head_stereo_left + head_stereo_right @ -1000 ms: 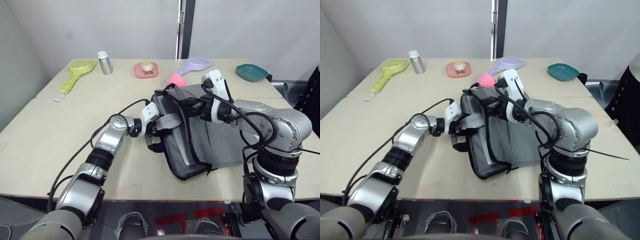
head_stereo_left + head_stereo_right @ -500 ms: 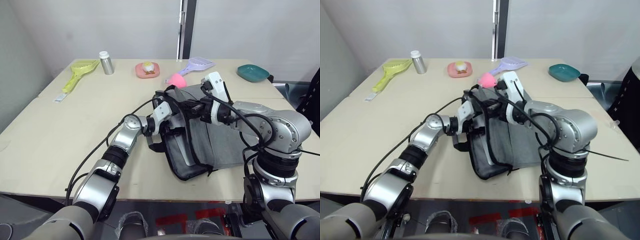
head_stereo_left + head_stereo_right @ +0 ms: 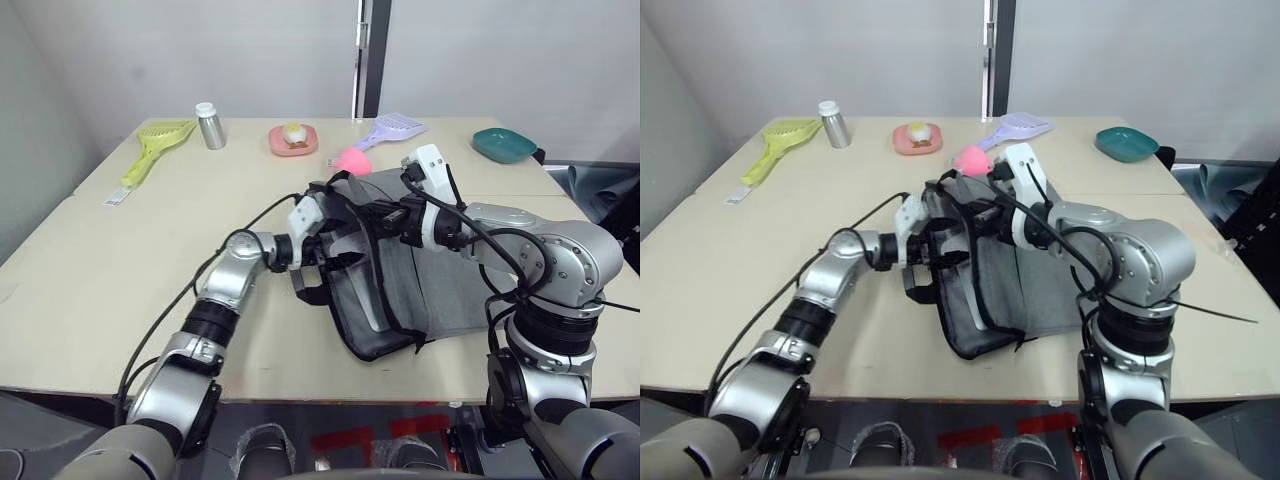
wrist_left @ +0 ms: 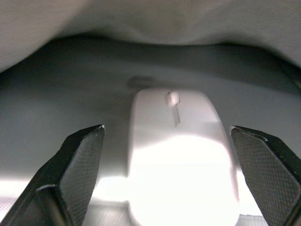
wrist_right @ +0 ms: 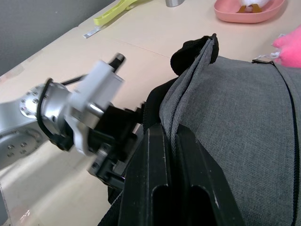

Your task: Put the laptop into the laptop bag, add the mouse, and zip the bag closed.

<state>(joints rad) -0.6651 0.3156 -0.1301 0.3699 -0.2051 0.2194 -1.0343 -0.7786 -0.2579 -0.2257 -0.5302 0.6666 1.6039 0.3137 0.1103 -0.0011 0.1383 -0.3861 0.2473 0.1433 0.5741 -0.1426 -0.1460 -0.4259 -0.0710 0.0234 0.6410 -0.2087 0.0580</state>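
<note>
The laptop bag is grey woven cloth with a matt, slightly rough weave, edged in black fabric trim. The mouse is smooth glossy white plastic, and the left gripper's fingers show black pads with a fine cross-hatched texture. The table is a matt, smooth beige surface.

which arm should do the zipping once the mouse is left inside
Probably left. The right tool is shut on the laptop bag, holding its flap up. The left tool is open around the mouse inside the opening, so it frees up on withdrawing.
</note>
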